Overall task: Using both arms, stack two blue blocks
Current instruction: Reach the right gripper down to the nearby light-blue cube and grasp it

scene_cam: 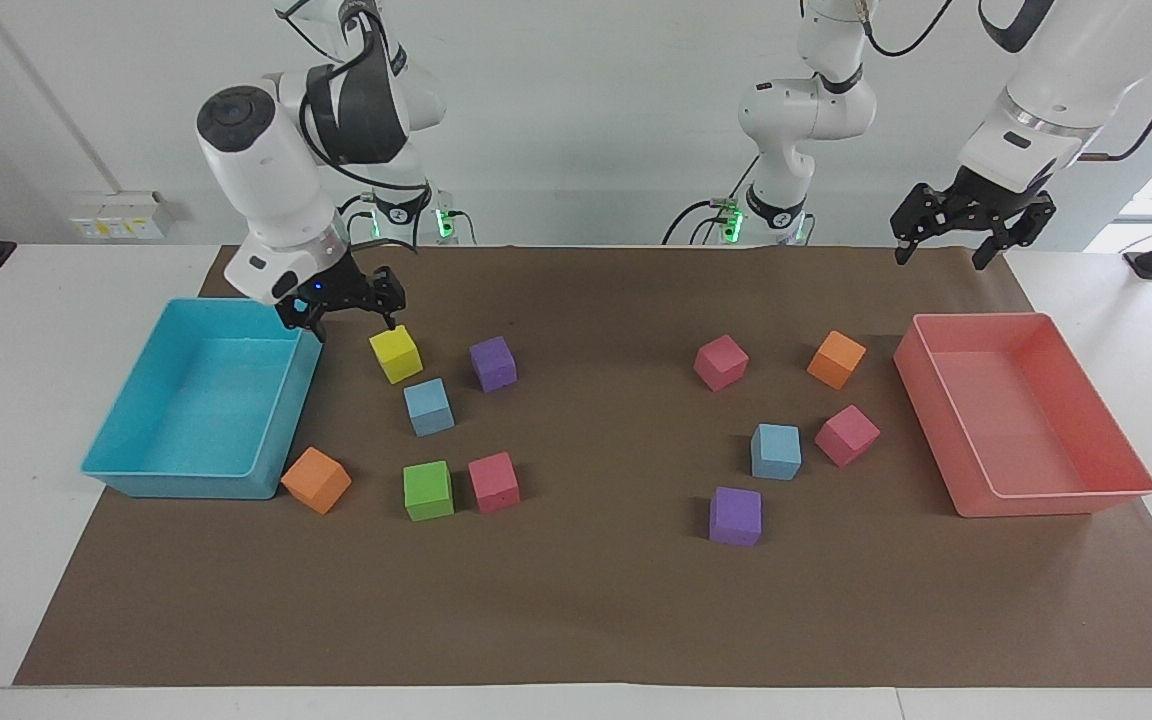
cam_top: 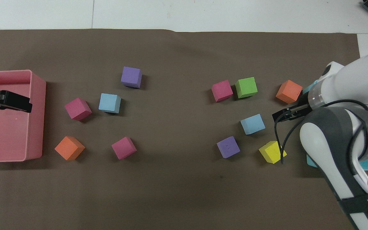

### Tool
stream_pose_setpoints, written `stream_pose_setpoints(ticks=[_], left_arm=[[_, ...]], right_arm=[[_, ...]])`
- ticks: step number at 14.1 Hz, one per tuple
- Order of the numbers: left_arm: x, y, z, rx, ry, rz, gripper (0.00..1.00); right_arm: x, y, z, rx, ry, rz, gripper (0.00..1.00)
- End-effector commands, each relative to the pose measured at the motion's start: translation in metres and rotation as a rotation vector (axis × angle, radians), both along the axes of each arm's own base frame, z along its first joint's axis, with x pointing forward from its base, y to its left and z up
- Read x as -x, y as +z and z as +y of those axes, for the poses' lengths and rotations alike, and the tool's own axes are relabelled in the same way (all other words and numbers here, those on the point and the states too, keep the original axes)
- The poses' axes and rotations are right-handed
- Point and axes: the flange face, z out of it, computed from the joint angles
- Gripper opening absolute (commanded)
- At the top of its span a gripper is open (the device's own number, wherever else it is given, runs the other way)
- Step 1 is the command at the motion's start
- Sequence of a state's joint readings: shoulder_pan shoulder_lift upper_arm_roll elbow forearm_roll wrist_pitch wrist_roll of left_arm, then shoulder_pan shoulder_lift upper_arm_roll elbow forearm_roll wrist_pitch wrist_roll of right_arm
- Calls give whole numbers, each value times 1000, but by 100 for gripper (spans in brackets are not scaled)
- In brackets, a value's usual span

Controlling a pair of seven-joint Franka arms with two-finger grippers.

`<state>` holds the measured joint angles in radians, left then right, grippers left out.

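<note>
The large turquoise plastic tray (scene_cam: 201, 400) sits at the right arm's end of the table. Just beside it lies an orange foam cube (scene_cam: 316, 480), with a yellow foam cube (scene_cam: 396, 354) and a sky-blue foam cube (scene_cam: 429, 407) near it. The other sky-blue foam cube (scene_cam: 775, 451) lies well apart from the tray, toward the left arm's end.

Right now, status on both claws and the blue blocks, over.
Right claw open, up between turquoise tray and yellow cube. Left claw open, waiting above pink tray. Blue blocks apart, unstacked.

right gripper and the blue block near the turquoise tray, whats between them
Nothing lies between the open right gripper and that blue block; the gripper hangs well above the table. The overhead view shows this best.
</note>
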<state>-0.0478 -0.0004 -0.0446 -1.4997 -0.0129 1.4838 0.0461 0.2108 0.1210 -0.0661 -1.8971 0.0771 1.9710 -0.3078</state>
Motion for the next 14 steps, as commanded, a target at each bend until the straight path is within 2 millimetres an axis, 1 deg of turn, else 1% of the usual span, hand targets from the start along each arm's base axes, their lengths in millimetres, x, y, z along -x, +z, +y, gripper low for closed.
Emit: stream_pose_setpoints(ticks=[1, 3, 4, 6, 8, 9, 11, 14], left_arm=[[8, 1, 0, 9, 0, -1, 100], [8, 2, -1, 9, 0, -2, 100], [8, 2, -1, 9, -2, -2, 100], [8, 2, -1, 9, -2, -2, 100], [8, 2, -1, 9, -2, -4, 100], [8, 2, -1, 9, -2, -4, 100], [8, 2, -1, 9, -2, -4, 100], [8, 2, -1, 9, -3, -4, 100]], right_arm=[[11, -36, 16, -32, 43, -39, 100], [10, -58, 16, -30, 118, -33, 100], [8, -70, 12, -29, 153, -24, 100], [3, -88, 9, -27, 198, -23, 100], [4, -96, 14, -31, 208, -8, 100], [5, -105, 14, -33, 216, 10, 100], [6, -115, 14, -54, 203, 25, 100], [6, -118, 14, -84, 219, 29, 100]])
